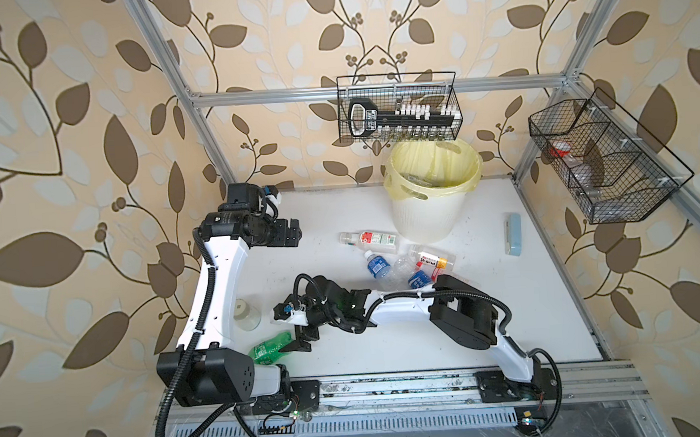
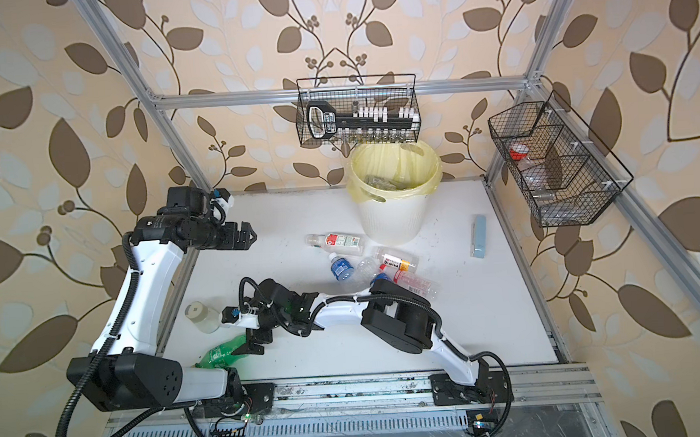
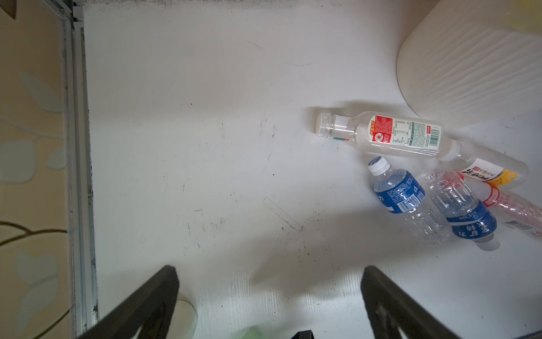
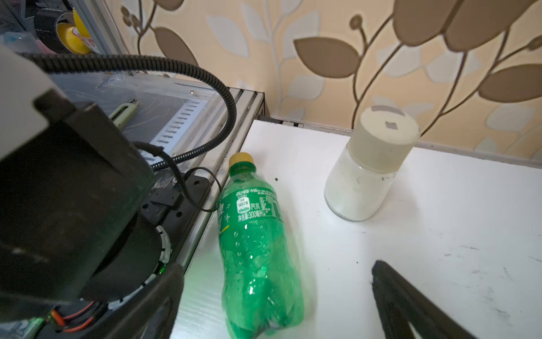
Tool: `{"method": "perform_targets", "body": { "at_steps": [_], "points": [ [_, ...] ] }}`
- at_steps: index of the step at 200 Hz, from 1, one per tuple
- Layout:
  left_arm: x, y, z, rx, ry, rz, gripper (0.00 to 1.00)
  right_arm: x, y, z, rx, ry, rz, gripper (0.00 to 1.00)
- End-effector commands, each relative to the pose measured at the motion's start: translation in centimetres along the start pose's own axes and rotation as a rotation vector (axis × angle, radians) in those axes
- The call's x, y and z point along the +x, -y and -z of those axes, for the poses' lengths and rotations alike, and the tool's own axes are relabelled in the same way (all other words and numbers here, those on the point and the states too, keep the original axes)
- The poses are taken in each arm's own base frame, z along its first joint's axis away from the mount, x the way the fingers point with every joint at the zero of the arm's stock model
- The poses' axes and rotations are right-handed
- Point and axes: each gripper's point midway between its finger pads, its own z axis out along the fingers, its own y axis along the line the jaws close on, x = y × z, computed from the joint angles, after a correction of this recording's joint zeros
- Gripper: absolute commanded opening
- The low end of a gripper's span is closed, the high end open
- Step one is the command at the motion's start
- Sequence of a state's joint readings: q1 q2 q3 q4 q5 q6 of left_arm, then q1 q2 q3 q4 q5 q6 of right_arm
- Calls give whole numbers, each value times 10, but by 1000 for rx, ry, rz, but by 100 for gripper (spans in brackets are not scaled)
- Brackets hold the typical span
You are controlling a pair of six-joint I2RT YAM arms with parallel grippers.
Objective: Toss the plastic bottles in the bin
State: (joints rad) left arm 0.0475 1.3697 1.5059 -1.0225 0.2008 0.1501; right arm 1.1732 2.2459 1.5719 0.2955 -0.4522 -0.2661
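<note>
The right end effector [image 4: 277, 267] is wide open over the green bottle [image 4: 252, 223] and should close on it next, then go to the bin [image 1: 423, 223]

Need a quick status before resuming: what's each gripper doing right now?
Left gripper: open, holding nothing.
Right gripper: open, jaws either side of the lying green soda bottle, not closed on it.

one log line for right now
right gripper: open over green bottle | left gripper: open, empty | other bottles: lying beside bin
</note>
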Motion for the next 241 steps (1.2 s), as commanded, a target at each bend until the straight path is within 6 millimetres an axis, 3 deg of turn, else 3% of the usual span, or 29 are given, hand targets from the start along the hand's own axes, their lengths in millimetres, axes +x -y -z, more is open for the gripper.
{"method": "perform_targets", "body": {
  "at_steps": [1, 72, 148, 209, 241],
  "points": [
    [-10, 5, 19, 18, 45, 2, 99, 10, -2, -11, -9, -35, 6, 100],
    [-10, 9, 37, 19, 58, 21, 99, 31, -23, -32, -77, -67, 15, 100],
    [-5, 9, 43, 12, 63, 60, 99, 49, -27, -46, -101, -107, 19, 98],
    [2, 7, 42, -5, 62, 58, 99, 62, -32, -58, -104, -126, 46, 84],
    [2, 5, 41, -10, 61, 52, 99, 65, -29, -59, -89, -132, 55, 71]
  ]
}}
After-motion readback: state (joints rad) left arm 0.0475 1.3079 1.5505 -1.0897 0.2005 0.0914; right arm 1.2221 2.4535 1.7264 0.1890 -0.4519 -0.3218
